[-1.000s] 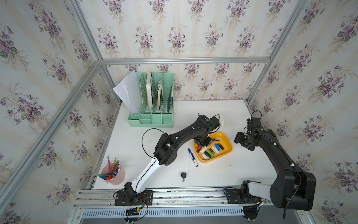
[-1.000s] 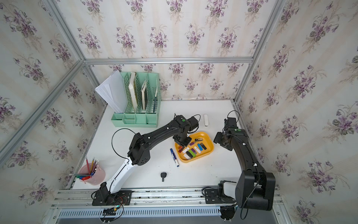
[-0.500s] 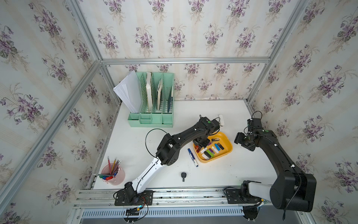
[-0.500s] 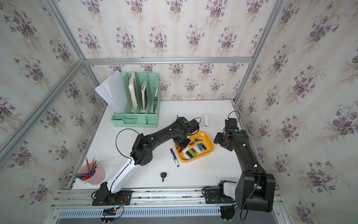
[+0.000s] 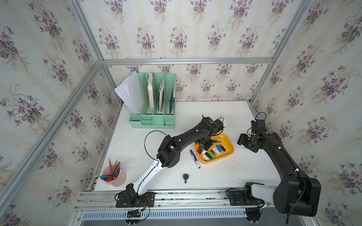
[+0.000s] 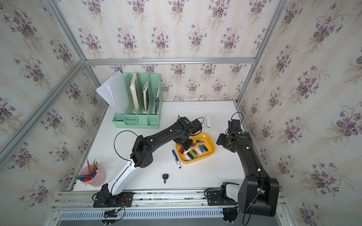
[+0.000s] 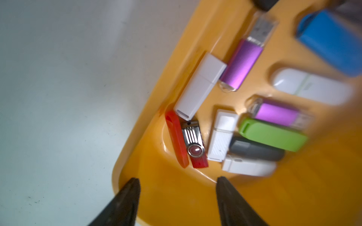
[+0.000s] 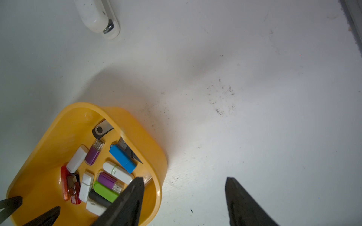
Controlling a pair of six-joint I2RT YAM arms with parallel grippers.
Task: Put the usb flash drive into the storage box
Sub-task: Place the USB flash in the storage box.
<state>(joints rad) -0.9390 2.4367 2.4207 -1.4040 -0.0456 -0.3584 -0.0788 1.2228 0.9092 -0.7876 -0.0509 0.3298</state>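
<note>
Left wrist: left gripper has its jaws spread with nothing between them, tips over one corner of the storage box. The usb flash drive I take as the task's one, red with a silver swivel clip, lies flat on the box floor just ahead of the tips. It touches a plain red drive that sits against the wall. Reads as released, so the retreat is the step in hand.

How to do it:
- Go straight up with the jaws wide.
- No sideways travel until the tips clear the wall. The box looks light and shallow, so a snag on the rim would likely drag it.
- The drives are packed close, so no sweeping.

Right gripper is also spread and empty, over bare table just beside the box. Leave it there.

Count in the box:
- 2 red
- 4 white drives
- 2 purple drives
- 1 blue drive
- 1 green drive
- 1 dark grey drive
- 1 black swivel drive
- 1 black drive, half hidden behind the blue one

That makes 13 by my count.

On the table outside the box:
- 1 marker, just beside the box
- 1 key
- 1 pink cup of pencils
- 1 green file rack
- 1 white oblong gadget; can't tell what it is
</note>
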